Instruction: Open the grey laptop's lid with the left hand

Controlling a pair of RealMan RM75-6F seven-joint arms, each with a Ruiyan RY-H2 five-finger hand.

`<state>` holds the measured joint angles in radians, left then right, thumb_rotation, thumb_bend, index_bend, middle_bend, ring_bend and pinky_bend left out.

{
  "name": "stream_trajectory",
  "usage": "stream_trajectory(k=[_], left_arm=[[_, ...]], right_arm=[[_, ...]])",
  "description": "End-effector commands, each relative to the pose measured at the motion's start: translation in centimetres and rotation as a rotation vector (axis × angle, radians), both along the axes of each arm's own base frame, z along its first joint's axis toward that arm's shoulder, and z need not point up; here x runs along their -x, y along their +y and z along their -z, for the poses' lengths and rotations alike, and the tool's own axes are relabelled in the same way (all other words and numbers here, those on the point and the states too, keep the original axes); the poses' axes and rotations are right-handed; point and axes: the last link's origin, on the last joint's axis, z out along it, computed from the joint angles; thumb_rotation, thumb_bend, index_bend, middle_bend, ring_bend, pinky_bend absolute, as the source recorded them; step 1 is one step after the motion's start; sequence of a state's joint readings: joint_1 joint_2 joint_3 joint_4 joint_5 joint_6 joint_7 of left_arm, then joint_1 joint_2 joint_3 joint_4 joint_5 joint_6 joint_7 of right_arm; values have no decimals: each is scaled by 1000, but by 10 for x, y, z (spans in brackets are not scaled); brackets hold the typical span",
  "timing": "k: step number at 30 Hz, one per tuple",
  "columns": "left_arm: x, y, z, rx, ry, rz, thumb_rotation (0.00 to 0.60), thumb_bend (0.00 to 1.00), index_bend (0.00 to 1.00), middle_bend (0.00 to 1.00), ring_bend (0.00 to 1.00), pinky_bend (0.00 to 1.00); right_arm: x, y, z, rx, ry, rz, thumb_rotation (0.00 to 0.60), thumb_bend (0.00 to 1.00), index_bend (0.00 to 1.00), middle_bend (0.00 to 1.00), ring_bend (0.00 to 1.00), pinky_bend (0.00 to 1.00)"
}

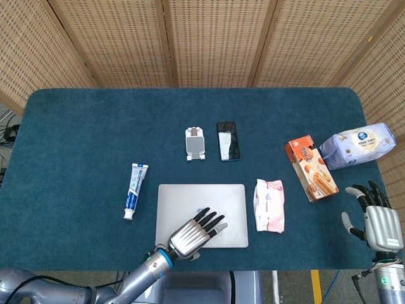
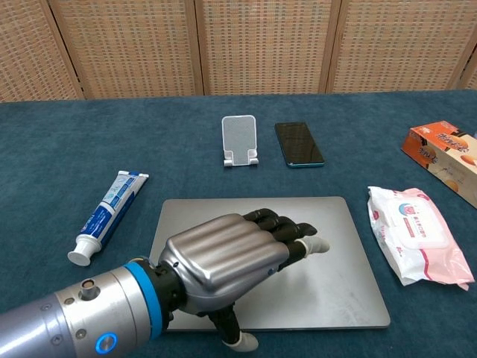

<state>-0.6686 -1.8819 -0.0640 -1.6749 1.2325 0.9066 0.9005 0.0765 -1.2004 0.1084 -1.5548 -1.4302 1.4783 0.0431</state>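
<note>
The grey laptop [image 1: 201,206] [image 2: 328,253] lies closed and flat near the table's front edge. My left hand [image 1: 195,233] [image 2: 231,257] hovers over its front half, palm down, fingers stretched forward and slightly apart, thumb hanging below at the front edge; it holds nothing. Whether the fingertips touch the lid I cannot tell. My right hand [image 1: 374,218] is held level, pointing forward, at the far right table edge, fingers spread, empty, well away from the laptop; the chest view does not show it.
A toothpaste tube [image 1: 135,190] [image 2: 106,216] lies left of the laptop. A wet-wipes pack [image 1: 269,204] [image 2: 417,233] lies to its right. Behind it are a white phone stand [image 1: 195,144] [image 2: 239,140] and black phone [image 1: 228,140] [image 2: 298,143]. Biscuit box [image 1: 311,168] [image 2: 446,153] and tissue pack [image 1: 357,145] sit at right.
</note>
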Motion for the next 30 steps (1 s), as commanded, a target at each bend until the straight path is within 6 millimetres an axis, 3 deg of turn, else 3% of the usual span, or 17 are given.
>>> stream_trajectory(k=[1, 13, 30], left_arm=[[-2, 0, 6, -7, 7, 0, 568, 164, 0, 0, 0, 0], [-9, 4, 26, -29, 19, -10, 570, 167, 0, 0, 0, 0], [-14, 11, 31, -57, 16, -20, 569, 171, 0, 0, 0, 0]], right_arm=[[1, 0, -1, 3, 1, 2, 600, 414, 263, 217, 7, 171], [6, 3, -6, 13, 4, 18, 600, 414, 263, 217, 7, 171], [11, 4, -8, 15, 3, 35, 600, 414, 263, 217, 7, 171]])
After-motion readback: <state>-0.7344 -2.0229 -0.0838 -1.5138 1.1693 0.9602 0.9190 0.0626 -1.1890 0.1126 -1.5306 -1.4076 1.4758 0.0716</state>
